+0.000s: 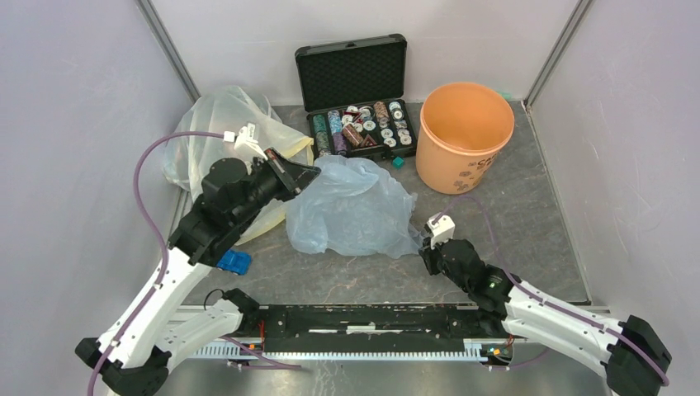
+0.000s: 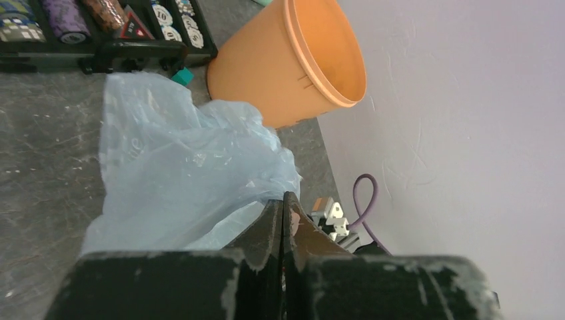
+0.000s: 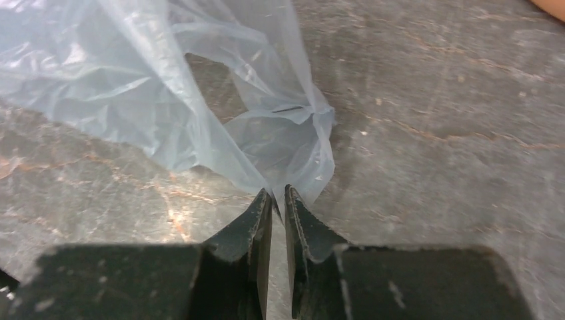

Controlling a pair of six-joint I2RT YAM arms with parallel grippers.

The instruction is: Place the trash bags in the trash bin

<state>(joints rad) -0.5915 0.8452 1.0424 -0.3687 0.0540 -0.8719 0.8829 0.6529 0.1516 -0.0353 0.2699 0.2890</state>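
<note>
The pale blue trash bag (image 1: 355, 206) (image 2: 180, 167) (image 3: 166, 80) hangs from my left gripper over the grey table in the middle. The orange-tan trash bin (image 1: 465, 136) (image 2: 293, 60) stands upright and open behind it to the right. My left gripper (image 1: 312, 173) (image 2: 283, 200) is at the bag's upper left edge, jaws pressed together with the film at their tips. My right gripper (image 1: 425, 242) (image 3: 278, 193) sits low at the bag's near right corner. Its jaws stand a narrow gap apart, and the bag's corner runs into that gap.
A black foam-lined case (image 1: 355, 91) (image 2: 100, 33) of poker chips stands open at the back. A large yellowish bag (image 1: 223, 124) lies at the back left under my left arm. A small blue object (image 1: 234, 262) and a teal piece (image 1: 398, 162) lie on the table. Walls enclose three sides.
</note>
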